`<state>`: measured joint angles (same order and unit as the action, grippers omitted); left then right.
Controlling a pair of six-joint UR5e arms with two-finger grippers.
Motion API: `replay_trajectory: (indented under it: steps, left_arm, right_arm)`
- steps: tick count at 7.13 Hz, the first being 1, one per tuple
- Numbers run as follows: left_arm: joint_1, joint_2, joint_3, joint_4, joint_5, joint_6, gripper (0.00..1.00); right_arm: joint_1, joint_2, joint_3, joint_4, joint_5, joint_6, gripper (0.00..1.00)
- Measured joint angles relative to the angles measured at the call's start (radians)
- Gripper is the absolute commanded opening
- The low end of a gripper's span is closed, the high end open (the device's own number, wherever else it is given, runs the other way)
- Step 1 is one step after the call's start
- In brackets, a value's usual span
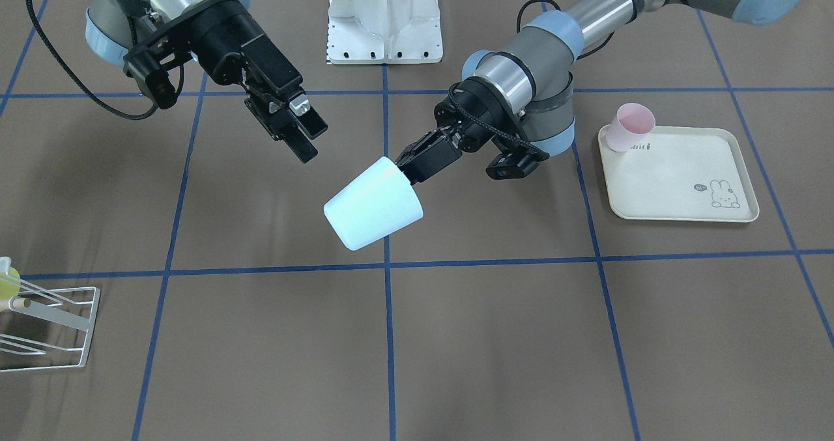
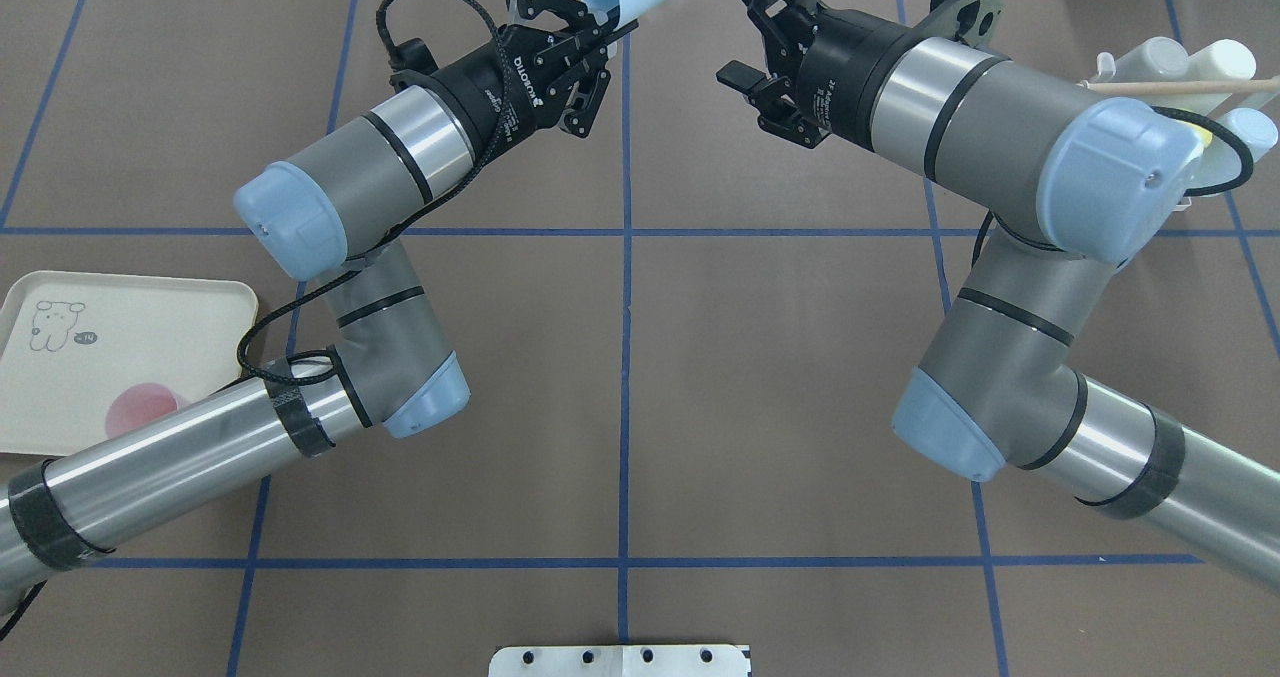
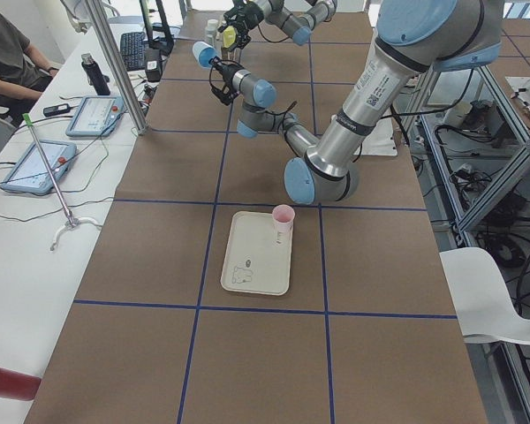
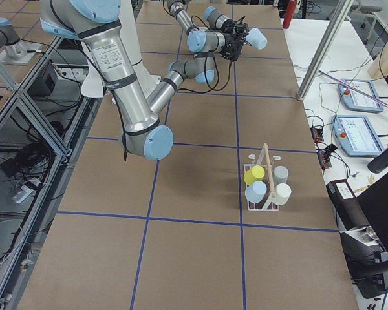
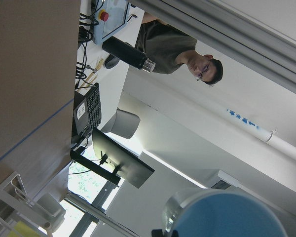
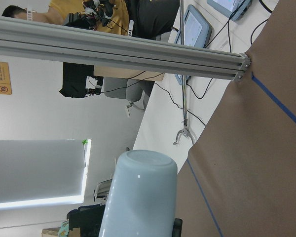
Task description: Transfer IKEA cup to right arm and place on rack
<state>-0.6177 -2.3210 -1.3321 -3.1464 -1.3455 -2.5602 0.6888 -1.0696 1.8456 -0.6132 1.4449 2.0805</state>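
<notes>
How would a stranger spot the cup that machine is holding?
Find the brown table crossed by blue tape lines and look above its middle. The pale blue cup is held tilted in the left end effector, clear of the table, unlike the pink cup on the cream tray.

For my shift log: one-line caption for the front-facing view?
Left claw holds the pale blue cup out toward the open right claw, handover not yet made.

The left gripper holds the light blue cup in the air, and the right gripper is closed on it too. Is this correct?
Not quite. The left gripper holds the light blue cup in the air, but the right gripper is open and apart from it; the exterior front-facing view shows this.
</notes>
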Motion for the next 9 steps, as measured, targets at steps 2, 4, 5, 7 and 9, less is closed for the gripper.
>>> replay_trajectory:
  steps: [2,4,5,7,9]
  left_arm:
    - [0.02,-0.013,-0.001,0.003,0.0,0.0,0.0]
    - [0.03,-0.025,-0.003,0.003,0.001,-0.001,0.0]
    - [0.033,-0.027,-0.004,0.003,0.002,-0.001,0.0]
    - [0.04,-0.027,-0.01,0.003,0.002,-0.002,0.0]
    - [0.051,-0.028,-0.023,0.003,0.005,-0.002,0.0]
  right_arm:
    - [0.009,-0.003,-0.008,0.0,-0.012,0.01,1.0]
    - [0.018,-0.004,-0.016,0.0,-0.014,0.012,1.0]
    - [0.021,-0.004,-0.021,0.0,-0.014,0.012,1.0]
    - [0.023,-0.004,-0.023,0.0,-0.014,0.012,1.0]
    - [0.023,-0.003,-0.023,0.0,-0.014,0.012,1.0]
